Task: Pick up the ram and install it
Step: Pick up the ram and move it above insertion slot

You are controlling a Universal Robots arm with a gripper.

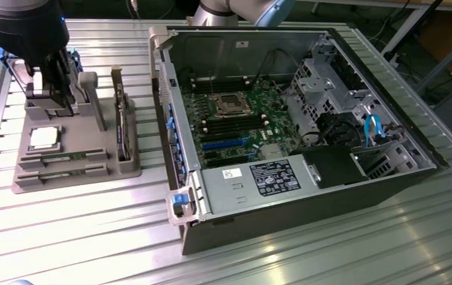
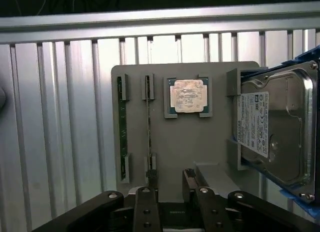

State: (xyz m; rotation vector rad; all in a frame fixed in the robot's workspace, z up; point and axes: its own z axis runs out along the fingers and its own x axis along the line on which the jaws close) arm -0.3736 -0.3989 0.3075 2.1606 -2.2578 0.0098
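Two rams, thin green sticks, stand on edge in slots of the grey holder (image 2: 200, 152): one ram (image 2: 148, 122) next to the processor chip, the other ram (image 2: 121, 127) further out. In the exterior view they lie at the holder's near end, ram (image 1: 66, 157) and ram (image 1: 57, 173). My gripper (image 2: 170, 184) hangs above the holder, open, with nothing between its fingers. Both fingers are still well above the rams. In the exterior view the gripper (image 1: 51, 100) is over the holder's far end.
On the holder also sit a square silver processor chip (image 2: 188, 95), a hard drive (image 2: 275, 127) in a blue bracket and a dark expansion card (image 1: 120, 122). The open computer case (image 1: 384, 178) lies at the exterior view's right, with its motherboard memory slots (image 1: 226, 126) exposed.
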